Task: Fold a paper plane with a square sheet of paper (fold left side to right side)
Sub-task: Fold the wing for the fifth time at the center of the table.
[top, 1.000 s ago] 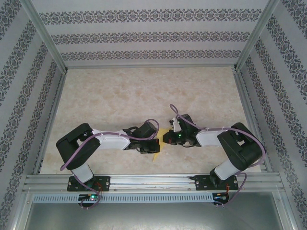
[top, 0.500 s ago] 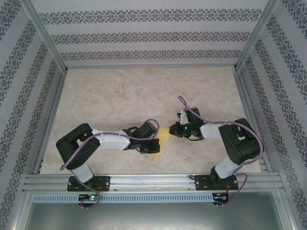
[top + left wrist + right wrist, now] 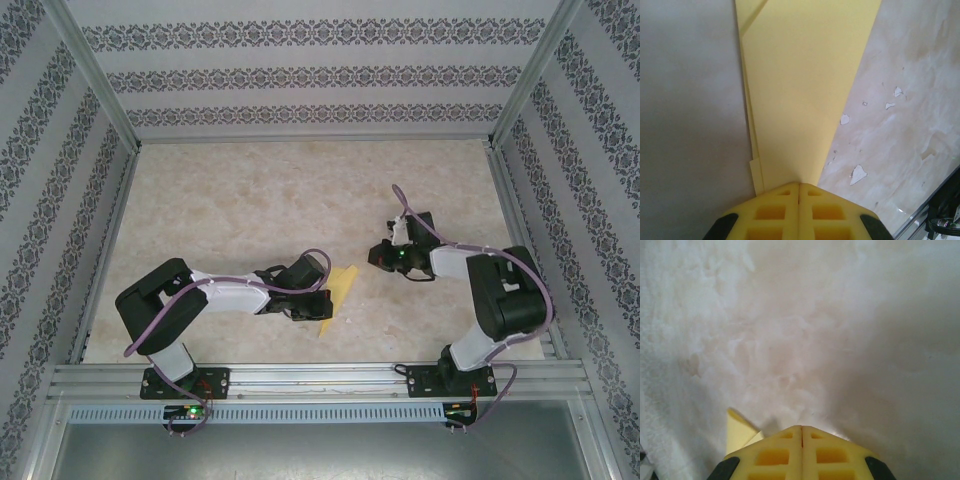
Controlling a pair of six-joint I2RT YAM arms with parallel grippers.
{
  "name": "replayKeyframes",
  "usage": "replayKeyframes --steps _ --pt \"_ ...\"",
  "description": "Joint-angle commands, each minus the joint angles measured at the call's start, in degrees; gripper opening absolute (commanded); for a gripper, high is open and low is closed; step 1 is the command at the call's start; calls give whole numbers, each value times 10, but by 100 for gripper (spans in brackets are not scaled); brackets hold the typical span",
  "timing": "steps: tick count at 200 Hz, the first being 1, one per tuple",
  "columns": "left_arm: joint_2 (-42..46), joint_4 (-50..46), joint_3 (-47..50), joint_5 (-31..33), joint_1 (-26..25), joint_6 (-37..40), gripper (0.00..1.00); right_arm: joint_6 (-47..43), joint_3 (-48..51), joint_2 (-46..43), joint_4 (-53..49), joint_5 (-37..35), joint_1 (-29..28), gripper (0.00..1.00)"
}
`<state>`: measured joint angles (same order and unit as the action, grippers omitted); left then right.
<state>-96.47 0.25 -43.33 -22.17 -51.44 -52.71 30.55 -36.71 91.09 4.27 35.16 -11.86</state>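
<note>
Marbled beige table, wallpapered walls, aluminium frame. Folded yellow paper flat near front centre. Left claw pressed together, tips at paper's narrow end. Right claw pressed together above bare table.

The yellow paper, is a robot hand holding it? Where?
The shut left gripper meets the yellow paper at its narrow end; pinching or pressing cannot be told. The right gripper holds nothing.
</note>
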Motion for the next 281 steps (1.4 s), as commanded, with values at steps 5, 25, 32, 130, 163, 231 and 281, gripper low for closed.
replayKeyframes --steps 5,25,32,130,163,231,281 --pt "-17 -93 35 54 -7 -3 0 2 12 -83 -33 7 -10 0" --pt "-13 -87 34 54 -7 -5 0 51 48 -129 -27 13 -41 0" --pt "-13 -85 34 53 -7 -6 0 73 60 -138 -19 13 -60 0" --pt "-21 -61 24 47 -7 -16 0 262 110 -94 86 -7 -222 0" --pt "-18 -60 27 49 -7 -19 0 277 115 -73 95 -17 -237 0" --pt "-19 -66 29 52 -7 -20 0 271 132 -37 101 -37 -246 0" --pt "-20 -65 30 51 -7 -20 0 251 130 -34 87 -44 -242 0"
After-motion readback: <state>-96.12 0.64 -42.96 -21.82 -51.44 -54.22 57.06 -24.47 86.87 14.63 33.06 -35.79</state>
